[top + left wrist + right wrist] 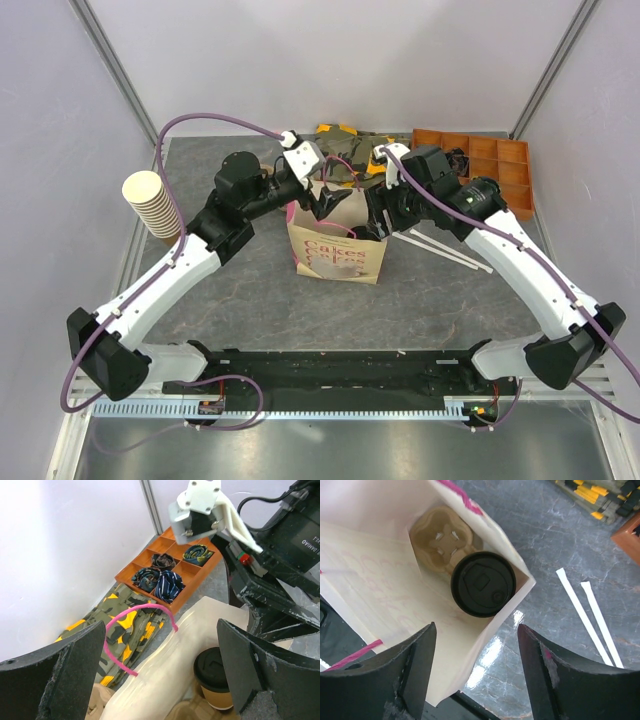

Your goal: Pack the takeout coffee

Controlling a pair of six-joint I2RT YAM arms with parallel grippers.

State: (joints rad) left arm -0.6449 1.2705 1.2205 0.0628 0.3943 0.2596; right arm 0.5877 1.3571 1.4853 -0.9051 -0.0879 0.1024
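Grey marbled table (250, 310) between pale walls, with a tan paper bag (335, 262) with pink handles standing mid-table, mouth open. The takeout coffee (483, 584), black lid on, is already down inside the bag, upright, in the corner next to the pulp carrier (440, 537). One carrier socket shows empty; can't tell if the cup sits in another socket or just beside it. The right gripper (476, 630) hangs right above the bag mouth over the cup, fingers spread, nothing between them, not touching the lid. The left gripper (161, 630) is at the bag's other rim, fingers spread wide; the bag wall runs between them but isn't pinched. Judgement: the main step looks done, since the cup is in the bag and let go. Likely left are pulling both arms clear and maybe adding the two wrapped straws (445, 250) lying on the table beside the bag, if they count. The bag isn't closed.
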